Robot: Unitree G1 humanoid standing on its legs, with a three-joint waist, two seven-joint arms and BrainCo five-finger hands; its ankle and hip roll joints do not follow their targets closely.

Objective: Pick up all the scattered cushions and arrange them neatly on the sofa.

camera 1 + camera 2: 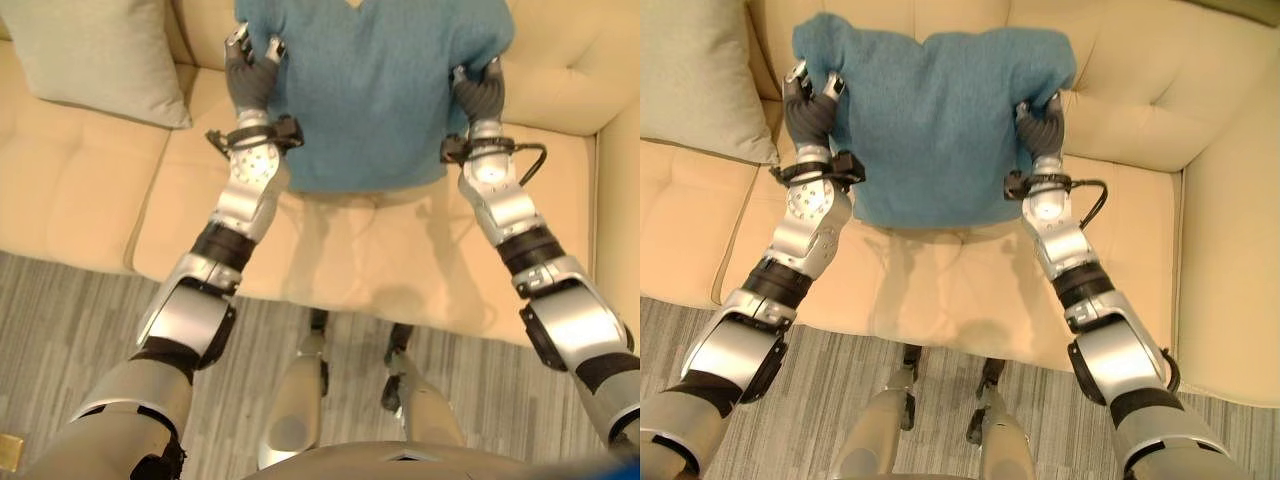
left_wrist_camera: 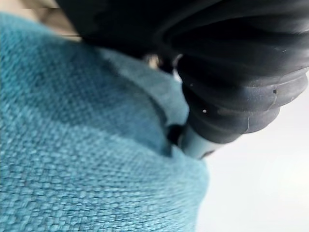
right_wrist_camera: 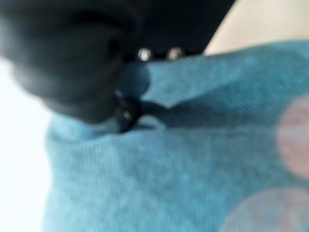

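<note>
I am holding the teal cushion [image 1: 940, 125] between both hands above the cream sofa [image 1: 970, 280] seat, my left robot hand [image 1: 810, 105] and right robot hand [image 1: 1042, 128] each pinching a side edge. A grey cushion [image 1: 695, 80] is leaning at the left. Next, I judge, comes setting the teal one upright against the backrest.

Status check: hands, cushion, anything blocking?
Left hand and right hand both shut on blue cushion, held above sofa. Grey cushion at the left. Nothing blocking.
</note>
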